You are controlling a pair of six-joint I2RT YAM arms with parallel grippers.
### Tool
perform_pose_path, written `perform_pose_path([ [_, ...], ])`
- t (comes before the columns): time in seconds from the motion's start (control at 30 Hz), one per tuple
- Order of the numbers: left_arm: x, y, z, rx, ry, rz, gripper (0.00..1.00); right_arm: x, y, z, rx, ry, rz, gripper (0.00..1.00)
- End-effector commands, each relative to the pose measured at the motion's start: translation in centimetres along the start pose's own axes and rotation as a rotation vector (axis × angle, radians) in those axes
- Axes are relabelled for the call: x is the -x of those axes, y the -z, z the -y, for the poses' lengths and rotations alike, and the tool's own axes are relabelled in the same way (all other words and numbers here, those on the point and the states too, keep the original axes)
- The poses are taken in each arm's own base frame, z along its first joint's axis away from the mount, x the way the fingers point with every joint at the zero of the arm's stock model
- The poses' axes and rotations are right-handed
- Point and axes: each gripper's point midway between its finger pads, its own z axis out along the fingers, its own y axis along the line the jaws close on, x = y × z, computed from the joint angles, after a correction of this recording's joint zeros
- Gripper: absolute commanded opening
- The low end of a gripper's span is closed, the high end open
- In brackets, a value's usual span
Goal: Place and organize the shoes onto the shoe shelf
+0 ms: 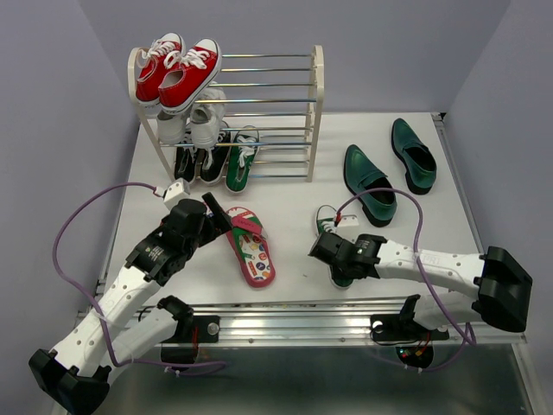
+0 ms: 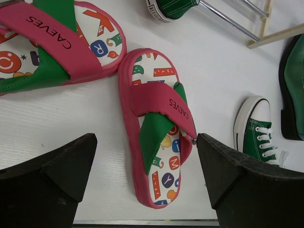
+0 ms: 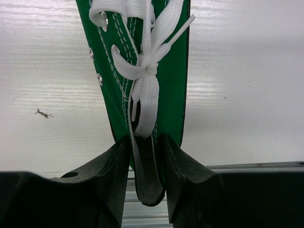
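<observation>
The right gripper (image 3: 144,147) pinched the heel end of the green sneaker (image 3: 173,80) between its fingers, the white laces running away from them. That shoe lay on the table just toward 4 o'clock from the middle in the overhead view. It would probably handle as a light thing, with soft canvas that gives under pressure and a firmer rubber sole, so a hold low on the heel collar looked sounder than one on the floppy tongue. The left gripper (image 2: 146,147) hung spread wide and holding nothing above the near flip-flop (image 2: 156,128), with the other flip-flop (image 2: 47,47) touching it toe to toe, both toward 8 o'clock. These seemed light, flat and bendy, and the broad pink strap offered the best purchase. Two dark green loafers (image 1: 370,183) lay apart from each other at 2 o'clock; glossy and stiff, they were likely heavier and slippery, best taken by the rim of the opening. The shelf (image 1: 318,104) stood at 11 o'clock, with the second green sneaker (image 1: 242,160) already on its bottom tier. By count there were two green sneakers, two flip-flops and two loafers, five of the six off the shelf. Also shelved were two red sneakers (image 1: 177,69), two white sneakers (image 1: 197,121) and what looked like two black sneakers (image 1: 197,162).
</observation>
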Motion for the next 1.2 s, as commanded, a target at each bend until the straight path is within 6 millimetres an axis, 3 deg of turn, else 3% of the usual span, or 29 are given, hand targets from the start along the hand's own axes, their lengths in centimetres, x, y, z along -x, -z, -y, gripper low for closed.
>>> perform_pose_path([
  [0.0, 0.2, -0.2, 0.1, -0.007, 0.004, 0.016, 0.99, 0.5, -0.5, 0.5, -0.034, -0.034, 0.044, 0.16],
  [0.1, 0.1, -0.2, 0.0, -0.006, 0.003, 0.015, 0.99, 0.3, -0.6, 0.2, -0.023, -0.036, 0.036, 0.25],
  [0.13, 0.2, -0.2, 0.1, -0.009, 0.004, 0.015, 0.99, 0.4, -0.6, 0.1, -0.02, -0.039, 0.036, 0.46],
  [0.33, 0.1, -0.2, 0.1, -0.008, 0.002, 0.014, 0.99, 1.2, -0.1, -0.7, 0.014, -0.032, 0.056, 0.54],
  [0.57, 0.1, -0.2, 0.1, -0.012, 0.0, 0.013, 0.99, 1.9, -0.3, -1.0, 0.001, -0.036, 0.08, 0.54],
  [0.7, 0.0, -0.2, 0.1, -0.011, -0.001, 0.011, 0.99, 2.2, -0.7, -0.8, -0.028, -0.075, 0.104, 0.4],
  [0.77, 0.0, -0.2, 0.1, -0.011, -0.001, 0.011, 0.99, 2.6, -0.6, -0.8, -0.029, -0.106, 0.121, 0.24],
  [0.83, 0.1, -0.2, 0.2, -0.014, 0.0, 0.013, 0.99, 3.5, 0.0, -0.7, -0.018, -0.14, 0.159, 0.01],
  [1.0, 0.0, -0.3, 0.1, -0.011, -0.003, 0.011, 0.99, 5.9, 2.0, -1.8, 0.091, -0.102, 0.239, 0.01],
  [1.17, 0.1, -0.3, 0.1, -0.01, -0.001, 0.012, 0.99, 9.8, 5.1, -3.6, 0.228, -0.061, 0.388, 0.01],
])
